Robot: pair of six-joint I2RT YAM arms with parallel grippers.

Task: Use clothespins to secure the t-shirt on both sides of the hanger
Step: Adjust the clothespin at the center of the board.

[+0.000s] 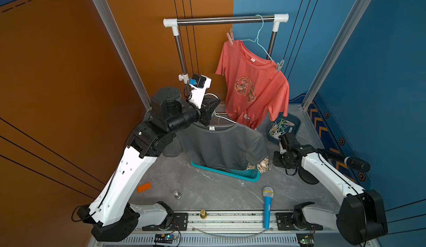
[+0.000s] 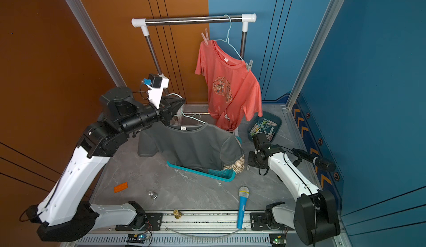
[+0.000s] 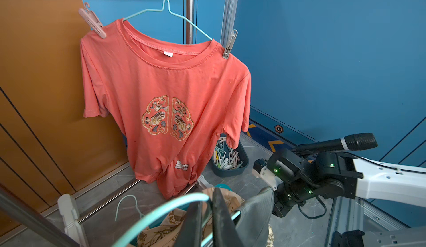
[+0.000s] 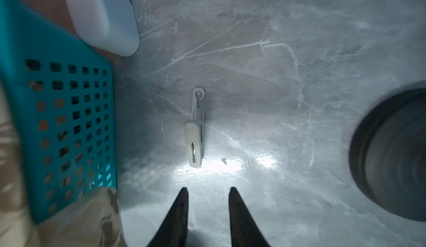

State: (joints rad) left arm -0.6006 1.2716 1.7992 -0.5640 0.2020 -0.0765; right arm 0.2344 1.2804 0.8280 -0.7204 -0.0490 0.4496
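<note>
My left gripper (image 1: 215, 103) is shut on the teal wire hanger (image 3: 161, 211), and a grey t-shirt (image 1: 221, 146) hangs from it over the table. A white clothespin (image 4: 196, 137) lies alone on the table beside the teal basket. My right gripper (image 4: 208, 189) points down just short of it, open, with nothing between its fingers. More clothespins fill a dark blue tub (image 1: 282, 127) at the back right. A coral t-shirt (image 1: 253, 84) hangs from the rail, clipped to its hanger by a pink clothespin (image 1: 230, 37) and a grey clothespin (image 1: 279, 65).
A teal basket (image 1: 244, 176) holding patterned cloth (image 1: 260, 167) sits under the grey shirt. A blue toy microphone (image 1: 268, 206), an orange brick (image 1: 144, 187) and a small metal weight (image 1: 177, 195) lie near the front. The clothes rack (image 1: 226, 20) stands at the back.
</note>
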